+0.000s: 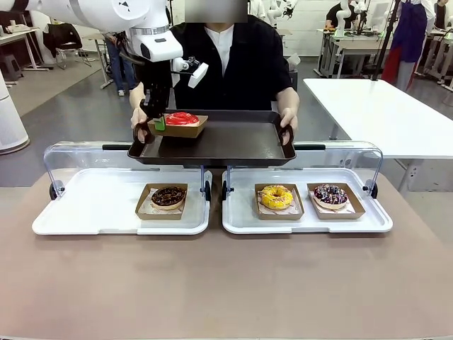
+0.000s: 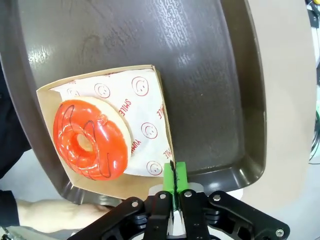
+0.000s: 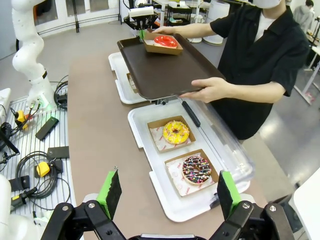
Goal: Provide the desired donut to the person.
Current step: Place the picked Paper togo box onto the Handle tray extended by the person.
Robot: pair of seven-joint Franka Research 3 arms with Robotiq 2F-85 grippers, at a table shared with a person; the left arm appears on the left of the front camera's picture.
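Logging the red donut [image 1: 182, 118] [image 2: 90, 140] [image 3: 165, 41], glazed bright and drizzled with thin dark lines, lying on smiley-printed paper inside a shallow cardboard tray [image 1: 185, 129] [image 2: 163, 112]. Noting that cardboard tray resting on a dark serving tray [image 1: 226, 142] [image 2: 210, 90] [image 3: 160, 70], toward its end on the robot's left.

Watching the left hand [image 1: 160, 124] [image 2: 174, 172] reaching down from above, green pads pressed close and pinching the cardboard tray's wall near one corner. Not touching the donut itself.

Seeing the person [image 1: 226, 64] [image 3: 265, 55], in a black top over white, standing at the far side and holding the serving tray level in the air. Marking the person's hands [image 1: 288, 120] [image 3: 210, 90] gripping both short ends, one just beside the cardboard tray [image 2: 60, 215].

Recording two white display trays [image 1: 92, 205] [image 1: 375, 216] sitting side by side on the brown table [image 1: 226, 283] below, clear lids [image 1: 71, 152] standing raised at the back. Counting a chocolate donut [image 1: 168, 197] in the left one, and a yellow donut [image 1: 276, 196] [image 3: 175, 131] and a sprinkled donut [image 1: 330, 195] [image 3: 196, 169] in the right one, each in its own cardboard tray.

Finding the right hand [image 3: 169, 172] hovering high above the table's end, fingers spread wide, gripping nothing.
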